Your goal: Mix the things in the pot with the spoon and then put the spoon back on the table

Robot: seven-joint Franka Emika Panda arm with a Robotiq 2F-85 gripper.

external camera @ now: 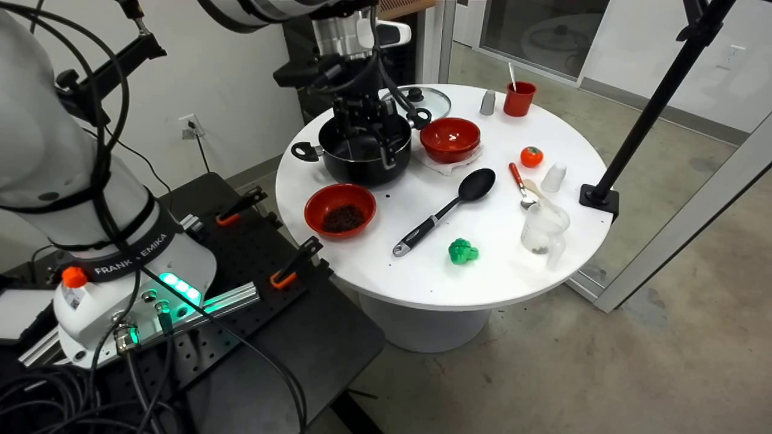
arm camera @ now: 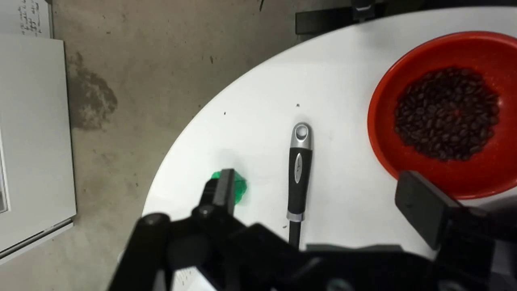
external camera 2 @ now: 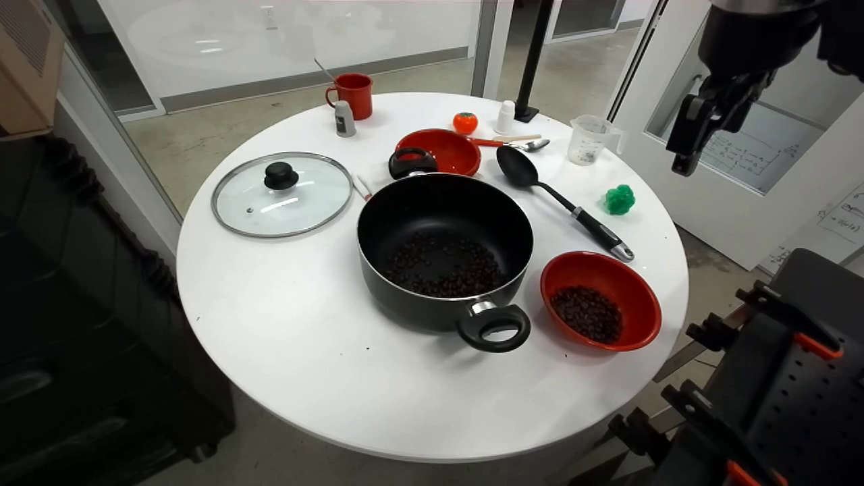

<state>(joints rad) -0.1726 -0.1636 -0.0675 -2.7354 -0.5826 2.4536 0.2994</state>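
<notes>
The arm [external camera: 36,132] arches up and out over the table [external camera 2: 290,364], its gripper [arm camera: 317,182] pointing down well above it; I see the fingers [arm camera: 420,206] spread wide, holding nothing. Beneath, the spoon [external camera 2: 567,204] lies on the table, near a red bowl [external camera 2: 638,300] and the pot [external camera 2: 408,307], which has dark beans [external camera 2: 472,270] in it.

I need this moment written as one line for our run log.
spoon: lying on table | pot: uncovered, dark beans inside | glass lid: on table | jaws: open, empty | stirring: not under way
</notes>
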